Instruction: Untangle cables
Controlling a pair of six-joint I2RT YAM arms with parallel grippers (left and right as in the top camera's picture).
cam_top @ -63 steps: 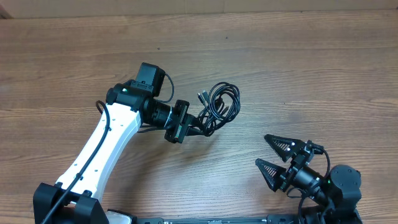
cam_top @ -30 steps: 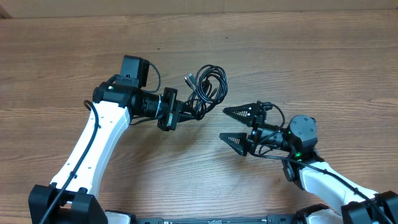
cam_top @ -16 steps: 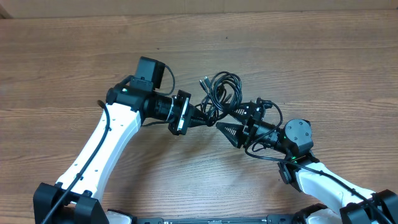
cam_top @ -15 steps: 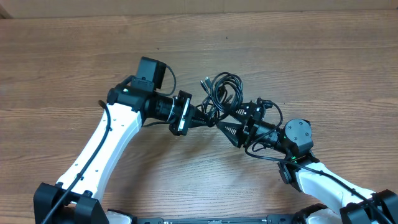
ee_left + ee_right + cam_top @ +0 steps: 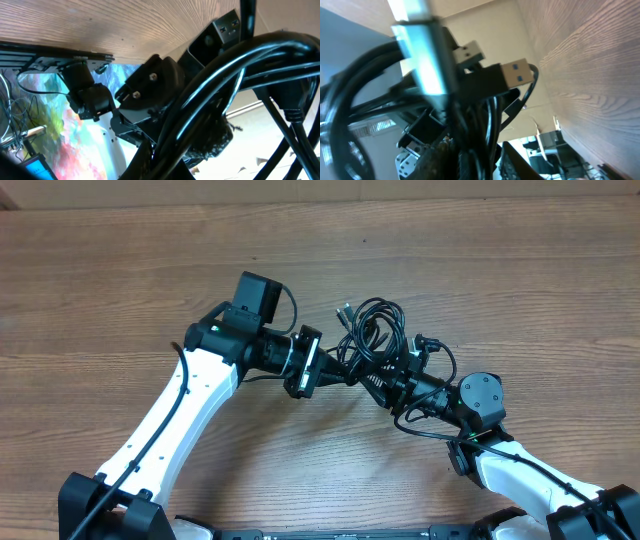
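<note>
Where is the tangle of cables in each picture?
Overhead: cables near the middle.
Left wrist: cables fill the right side, very close.
Right wrist: cables at left and centre, blurry.
Shared landmark: the wooden table, along the top in left wrist, at right in right wrist.

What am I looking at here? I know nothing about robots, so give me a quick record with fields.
Surface: brown wooden table
Objects: tangled bundle of thin black cables, looped over one another
Plug: silvery USB plug sticking out of the bundle
Left arm's fingers: shut on the bundle
Right arm's fingers: in among the cables from the opposite side; whether they grip is unclear
Tangle: not yet undone
</note>
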